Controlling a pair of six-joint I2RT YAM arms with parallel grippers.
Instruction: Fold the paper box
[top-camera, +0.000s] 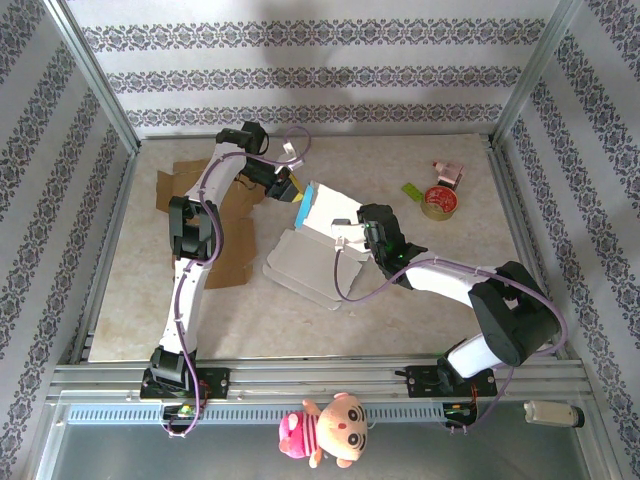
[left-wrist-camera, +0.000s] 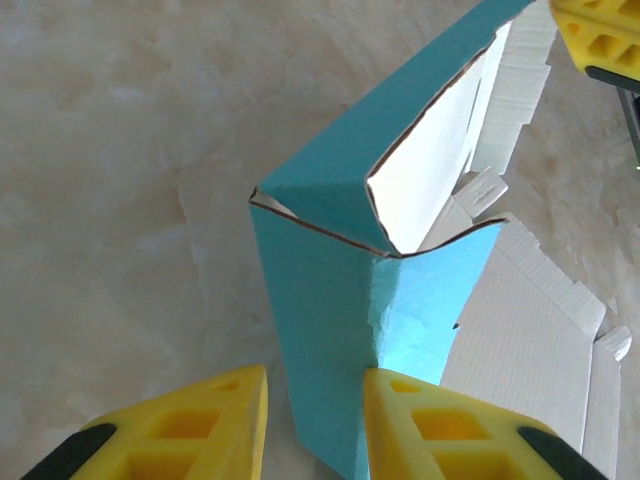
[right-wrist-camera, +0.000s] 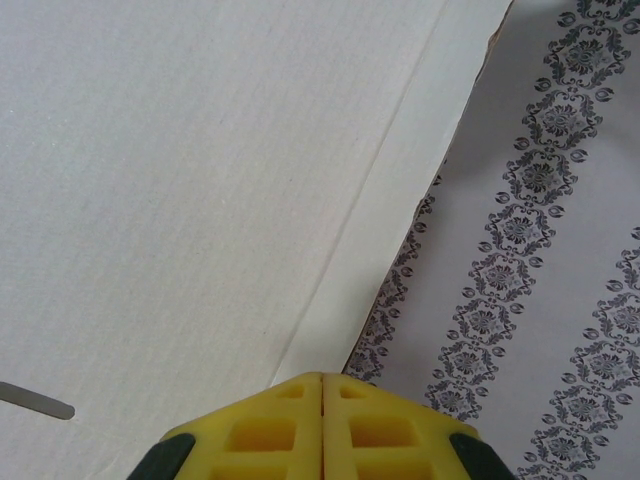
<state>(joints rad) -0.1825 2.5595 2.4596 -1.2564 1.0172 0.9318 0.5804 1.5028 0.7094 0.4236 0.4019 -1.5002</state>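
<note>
The paper box (top-camera: 310, 250), teal outside and white inside, lies half-unfolded at the table's middle with one teal flap (top-camera: 305, 205) raised. In the left wrist view that teal flap (left-wrist-camera: 330, 330) stands folded at a corner between my yellow fingers (left-wrist-camera: 440, 430). My left gripper (left-wrist-camera: 315, 420) straddles it, part shut: the right finger touches the flap and a thin gap shows at the left one. From above, the left gripper (top-camera: 287, 188) sits at the flap's far-left side. My right gripper (right-wrist-camera: 322, 378) is shut, its tips against the white inner panel (right-wrist-camera: 200, 180); it rests at the box's right side (top-camera: 352, 232).
Brown cardboard sheets (top-camera: 232, 240) lie under the left arm. A tape roll (top-camera: 440, 202), a green block (top-camera: 412, 190) and a small pink item (top-camera: 447, 172) sit at the back right. A plush doll (top-camera: 325, 430) hangs on the front rail. Patterned walls enclose the table.
</note>
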